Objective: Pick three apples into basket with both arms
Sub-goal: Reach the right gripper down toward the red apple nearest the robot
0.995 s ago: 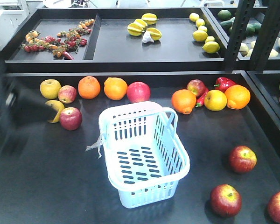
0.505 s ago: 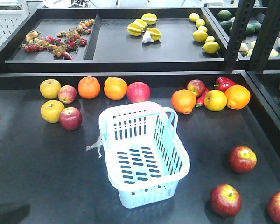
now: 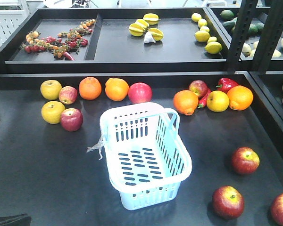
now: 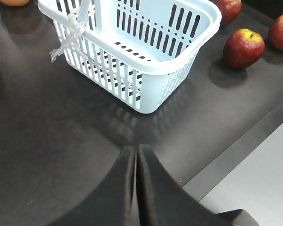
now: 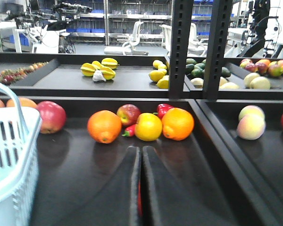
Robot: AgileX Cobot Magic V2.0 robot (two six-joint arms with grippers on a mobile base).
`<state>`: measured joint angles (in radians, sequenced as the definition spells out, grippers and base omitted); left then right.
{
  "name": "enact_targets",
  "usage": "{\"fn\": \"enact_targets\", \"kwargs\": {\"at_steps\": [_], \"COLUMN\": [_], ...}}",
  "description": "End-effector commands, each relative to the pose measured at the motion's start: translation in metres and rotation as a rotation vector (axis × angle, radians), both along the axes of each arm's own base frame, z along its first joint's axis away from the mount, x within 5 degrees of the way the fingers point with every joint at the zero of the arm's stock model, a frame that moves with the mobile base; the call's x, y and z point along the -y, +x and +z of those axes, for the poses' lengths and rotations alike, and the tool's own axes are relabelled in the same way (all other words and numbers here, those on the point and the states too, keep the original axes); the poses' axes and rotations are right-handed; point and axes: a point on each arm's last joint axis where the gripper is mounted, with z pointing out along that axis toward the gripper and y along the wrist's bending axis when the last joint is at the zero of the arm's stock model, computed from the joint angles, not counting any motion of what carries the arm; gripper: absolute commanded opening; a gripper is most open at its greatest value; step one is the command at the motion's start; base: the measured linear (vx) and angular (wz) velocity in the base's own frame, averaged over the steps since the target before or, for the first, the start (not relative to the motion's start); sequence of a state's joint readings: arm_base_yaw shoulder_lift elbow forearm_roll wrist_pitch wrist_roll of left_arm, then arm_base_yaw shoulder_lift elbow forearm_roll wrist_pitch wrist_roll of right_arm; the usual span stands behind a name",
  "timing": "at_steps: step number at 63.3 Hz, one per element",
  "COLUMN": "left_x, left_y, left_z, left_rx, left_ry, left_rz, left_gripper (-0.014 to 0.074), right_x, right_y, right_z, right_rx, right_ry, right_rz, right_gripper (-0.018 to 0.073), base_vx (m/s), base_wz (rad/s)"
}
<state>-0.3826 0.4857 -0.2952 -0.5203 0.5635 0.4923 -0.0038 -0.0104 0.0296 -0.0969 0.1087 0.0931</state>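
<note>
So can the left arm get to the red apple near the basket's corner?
Probably yes. From the left gripper, only bare black table leads to that apple, passing beside the basket. Its jaws are shut, though, so they must open first.

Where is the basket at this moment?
In the front view the basket stands empty near the middle of the near tray, with a red apple to its right and an orange behind it.
</note>
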Motion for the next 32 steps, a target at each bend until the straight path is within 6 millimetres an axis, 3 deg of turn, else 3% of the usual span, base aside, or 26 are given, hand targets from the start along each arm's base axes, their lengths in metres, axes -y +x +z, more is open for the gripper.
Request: {"fn": "enact_targets", "kwargs": {"at_steps": [1, 13, 26, 32], "left_x": [0.001, 0.001, 0.001, 0.001], "left_y": [0.005, 0.005, 0.005, 0.005], "left_z": [0.012, 0.012, 0.012, 0.012], "left_rx": [0.052, 0.052, 0.052, 0.052], "left_ry": [-0.058, -0.058, -0.058, -0.058], "left_rz": [0.035, 0.035, 0.035, 0.035], "left_gripper": [-0.0008, -0.0008, -0.0008, -0.0008], "right_x": [-0.001, 0.003, 0.006, 0.005], "right_y": [0.0, -0.002, -0.003, -0.005], "right_z": [0.006, 0.017, 0.02, 0.031], "right_rx": [0.114, 0.243, 0.285, 0.306], "right_ry": [0.208, 0.762, 0.893, 0.846], "right_rz": [0.009, 0.023, 0.016, 0.03], "right_gripper": [-0.0005, -0.0005, -0.0005, -0.0005], "base_vx": [0.0, 0.0, 0.0, 0.0], "base_wz": [0.0, 0.0, 0.0, 0.0]}}
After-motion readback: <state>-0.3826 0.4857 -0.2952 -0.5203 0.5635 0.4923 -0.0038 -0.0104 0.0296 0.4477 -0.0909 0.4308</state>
